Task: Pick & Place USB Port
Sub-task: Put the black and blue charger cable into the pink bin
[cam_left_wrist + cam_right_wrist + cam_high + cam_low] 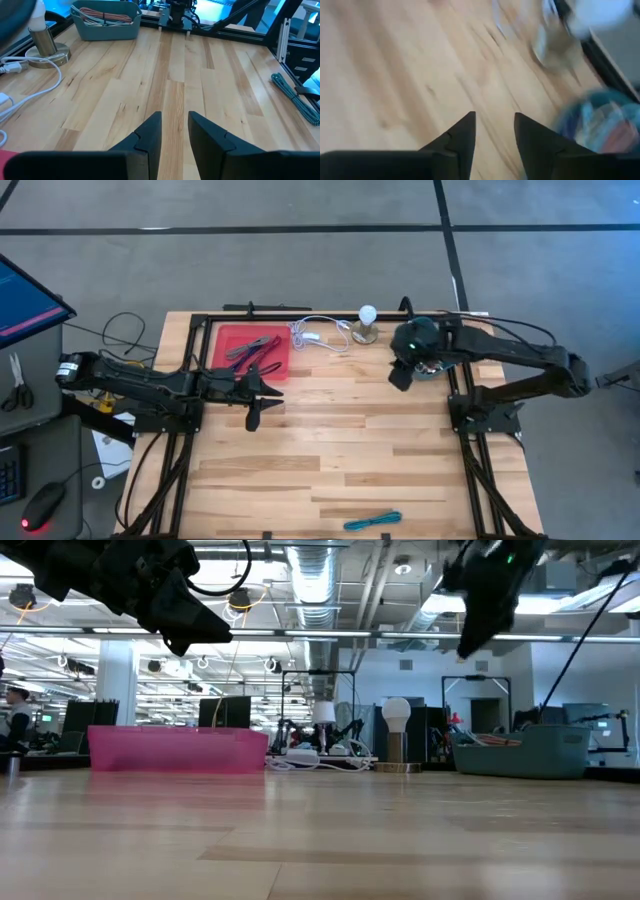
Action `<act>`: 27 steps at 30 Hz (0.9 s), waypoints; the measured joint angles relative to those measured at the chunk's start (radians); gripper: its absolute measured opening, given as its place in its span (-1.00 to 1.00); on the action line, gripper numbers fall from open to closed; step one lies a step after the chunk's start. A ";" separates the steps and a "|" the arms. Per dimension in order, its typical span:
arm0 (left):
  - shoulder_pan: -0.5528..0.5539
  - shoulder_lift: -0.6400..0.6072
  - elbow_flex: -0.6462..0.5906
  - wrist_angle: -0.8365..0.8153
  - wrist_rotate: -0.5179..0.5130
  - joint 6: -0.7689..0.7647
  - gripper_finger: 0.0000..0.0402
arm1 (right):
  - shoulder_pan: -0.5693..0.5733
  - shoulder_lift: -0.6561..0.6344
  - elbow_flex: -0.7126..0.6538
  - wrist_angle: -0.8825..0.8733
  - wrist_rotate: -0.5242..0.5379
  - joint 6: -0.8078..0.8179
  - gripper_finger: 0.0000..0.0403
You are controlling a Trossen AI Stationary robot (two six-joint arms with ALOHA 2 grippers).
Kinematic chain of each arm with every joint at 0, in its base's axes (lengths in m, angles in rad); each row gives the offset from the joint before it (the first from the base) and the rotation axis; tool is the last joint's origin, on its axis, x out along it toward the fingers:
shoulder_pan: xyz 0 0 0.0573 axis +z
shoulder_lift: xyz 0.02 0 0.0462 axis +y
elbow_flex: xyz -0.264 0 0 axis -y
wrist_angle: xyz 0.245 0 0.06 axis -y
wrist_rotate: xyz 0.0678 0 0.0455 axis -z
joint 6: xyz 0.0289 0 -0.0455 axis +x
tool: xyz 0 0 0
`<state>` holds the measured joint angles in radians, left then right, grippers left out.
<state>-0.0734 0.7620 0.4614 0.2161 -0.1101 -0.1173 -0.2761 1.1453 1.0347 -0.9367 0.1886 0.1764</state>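
Note:
A teal coiled cable (372, 522) lies near the table's front edge and also shows in the left wrist view (295, 97). A red tray (222, 338) at the far left holds dark and reddish cables (255, 350). A grey-blue bin (105, 22) with more cables stands at the far right. I cannot tell which of the things here is the USB port. My left gripper (174, 116) is open and level, just in front of the tray (270, 388). My right gripper (494, 116) (402, 375) is open, raised and slanting down beside the bin. Neither holds anything.
A bulb lamp on a round base (367, 320) stands at the far edge between tray and bin. A small white block and its cord lie between lamp and tray. Bare wood fills the table's middle and near half (340, 450). Black frame rails (465, 450) run along the sides.

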 joint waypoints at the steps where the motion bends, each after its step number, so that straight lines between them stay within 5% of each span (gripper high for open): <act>1: 0.000 0.000 0.000 0.000 0.000 0.000 -0.53 | 0.033 -0.026 -0.005 0.026 0.001 0.000 -0.38; 10: 0.000 0.000 0.000 0.000 0.000 0.000 -0.53 | 0.342 -0.242 -0.160 0.364 0.005 -0.006 -0.49; 17: 0.000 0.000 0.000 0.000 0.000 0.000 -0.53 | 0.550 -0.336 -0.352 0.625 0.103 -0.030 -0.49; 27: 0.000 0.000 0.000 0.000 0.000 0.000 -0.53 | 0.668 -0.338 -0.476 0.750 0.127 -0.022 -0.49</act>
<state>-0.0734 0.7620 0.4614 0.2161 -0.1101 -0.1173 0.3921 0.8068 0.5587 -0.1864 0.3161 0.1547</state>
